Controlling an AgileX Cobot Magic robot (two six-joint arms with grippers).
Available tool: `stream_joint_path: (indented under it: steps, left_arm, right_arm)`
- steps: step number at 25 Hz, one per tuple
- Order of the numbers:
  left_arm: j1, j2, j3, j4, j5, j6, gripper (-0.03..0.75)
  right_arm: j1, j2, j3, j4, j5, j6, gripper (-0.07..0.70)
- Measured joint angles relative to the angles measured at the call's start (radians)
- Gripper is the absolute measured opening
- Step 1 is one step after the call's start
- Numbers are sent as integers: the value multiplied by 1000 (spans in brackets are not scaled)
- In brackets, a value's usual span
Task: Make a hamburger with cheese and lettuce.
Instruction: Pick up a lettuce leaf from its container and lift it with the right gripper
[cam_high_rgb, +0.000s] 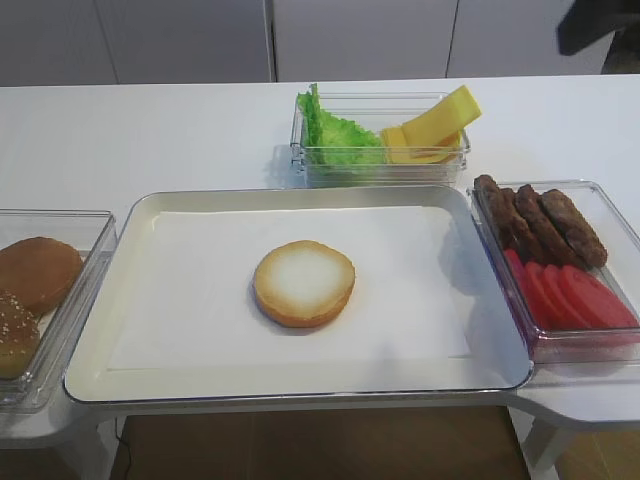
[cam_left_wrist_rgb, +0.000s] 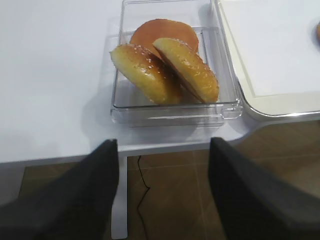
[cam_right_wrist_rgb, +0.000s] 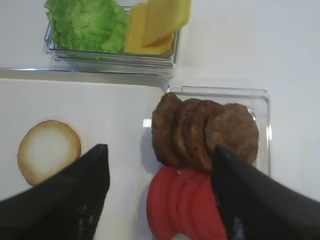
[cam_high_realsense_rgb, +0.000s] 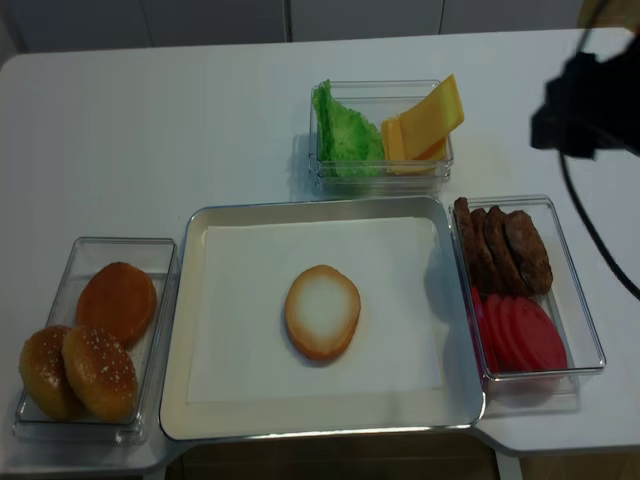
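Bun base laid, nothing on it

Tray (cam_high_rgb: 95, 330) holds the bun (cam_high_rgb: 304, 283) at centre, cut face up; lettuce (cam_high_rgb: 338, 135) and cheese (cam_high_rgb: 432, 128) share the bin behind. Both grippers, right (cam_right_wrist_rgb: 160, 195) and left (cam_left_wrist_rgb: 164, 192), jaws apart, empty. I'd pinch one cheese slice by its raised edge

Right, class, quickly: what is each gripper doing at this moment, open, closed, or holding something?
Left gripper: open, holding nothing, hanging off the table edge near the bun container.
Right gripper: open, holding nothing, up in the air behind the patty and tomato bin.
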Motion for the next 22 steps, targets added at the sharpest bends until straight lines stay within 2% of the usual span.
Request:
stream_joint_path:
  steps: [5, 10, 13, 18, 22]
  left_arm:
    - [0, 0, 0, 0, 0, 0, 422]
    - [0, 0, 0, 0, 0, 0, 422]
    - [0, 0, 0, 0, 0, 0, 422]
    - [0, 0, 0, 0, 0, 0, 422]
    - [0, 0, 0, 0, 0, 0, 422]
  right_arm:
    - [29, 191, -110, 90, -76, -82, 497]
    - [29, 380, -184, 339, -196, -291, 497]
    - [30, 484, -219, 495, -246, -420, 497]
    - [30, 656, -302, 710, -275, -570, 497]
    - [32, 767, -395, 761, -287, -599, 497]
